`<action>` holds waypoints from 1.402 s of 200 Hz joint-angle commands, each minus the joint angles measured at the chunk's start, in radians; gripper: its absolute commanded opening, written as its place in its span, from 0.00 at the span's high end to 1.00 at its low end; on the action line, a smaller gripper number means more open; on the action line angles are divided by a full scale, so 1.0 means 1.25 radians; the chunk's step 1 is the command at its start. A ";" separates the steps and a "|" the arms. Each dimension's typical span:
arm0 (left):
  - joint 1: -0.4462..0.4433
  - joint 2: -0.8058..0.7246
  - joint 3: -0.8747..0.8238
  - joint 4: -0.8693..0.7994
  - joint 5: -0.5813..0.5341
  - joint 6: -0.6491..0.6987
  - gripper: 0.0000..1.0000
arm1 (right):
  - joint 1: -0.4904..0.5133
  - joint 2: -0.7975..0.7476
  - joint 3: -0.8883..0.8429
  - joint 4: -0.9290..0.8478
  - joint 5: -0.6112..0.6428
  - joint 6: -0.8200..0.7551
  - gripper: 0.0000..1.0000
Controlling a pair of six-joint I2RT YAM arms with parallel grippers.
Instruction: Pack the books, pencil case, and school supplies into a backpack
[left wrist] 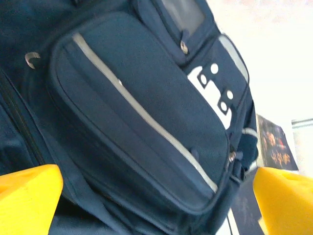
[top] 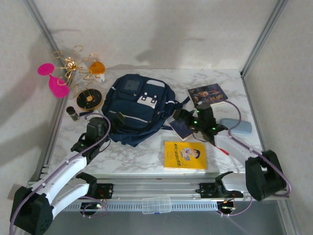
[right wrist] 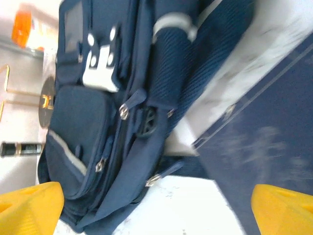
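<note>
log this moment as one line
left gripper: open, at backpack front | right gripper: open, by navy book | yellow book, dark book, case: on table

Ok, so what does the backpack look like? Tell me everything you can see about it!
The backpack is big, navy blue and looks like woven fabric. It lies flat on the marble table, front facing up, top toward the far wall. It has a pale stripe across the front pocket, a white-grey patch with round holes, a greyish panel near the top, metal zip pulls and dark straps at its side. Its zips look closed.
</note>
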 commanded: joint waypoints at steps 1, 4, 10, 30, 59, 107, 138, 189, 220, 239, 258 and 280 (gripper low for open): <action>-0.058 0.003 -0.010 -0.035 -0.026 -0.068 0.01 | 0.057 0.105 0.075 0.041 0.020 0.053 0.08; -0.067 0.003 -0.011 -0.034 -0.032 -0.074 0.01 | 0.062 0.121 0.083 0.044 0.020 0.058 0.09; -0.088 0.007 -0.018 -0.022 -0.042 -0.082 0.01 | 0.069 0.148 0.098 0.052 0.020 0.067 0.12; -0.115 0.037 -0.033 -0.010 -0.050 -0.103 0.01 | 0.079 0.227 0.133 0.094 0.000 0.089 0.22; -0.131 0.104 -0.015 -0.017 -0.031 -0.099 0.01 | 0.087 0.314 0.177 0.115 0.012 0.115 0.29; -0.144 0.154 -0.012 0.014 -0.053 -0.098 0.01 | 0.095 0.410 0.233 0.128 0.010 0.135 0.33; -0.144 0.173 -0.026 0.049 -0.065 -0.116 0.01 | 0.098 0.430 0.250 0.163 -0.004 0.142 0.49; -0.147 0.198 -0.053 0.167 -0.045 -0.162 0.01 | 0.098 0.378 0.291 0.171 0.002 0.084 0.87; -0.153 0.247 -0.044 0.313 0.016 -0.175 0.01 | 0.096 0.306 0.318 0.143 -0.017 0.062 0.99; -0.154 0.301 -0.009 0.361 0.028 -0.152 0.01 | 0.094 0.223 0.281 0.154 0.017 0.058 1.00; -0.152 0.372 0.061 0.395 0.074 -0.112 0.01 | 0.091 0.149 0.259 0.097 0.070 0.067 1.00; -0.154 0.450 0.165 0.379 0.126 -0.072 0.01 | 0.092 0.050 0.183 0.094 0.109 0.093 1.00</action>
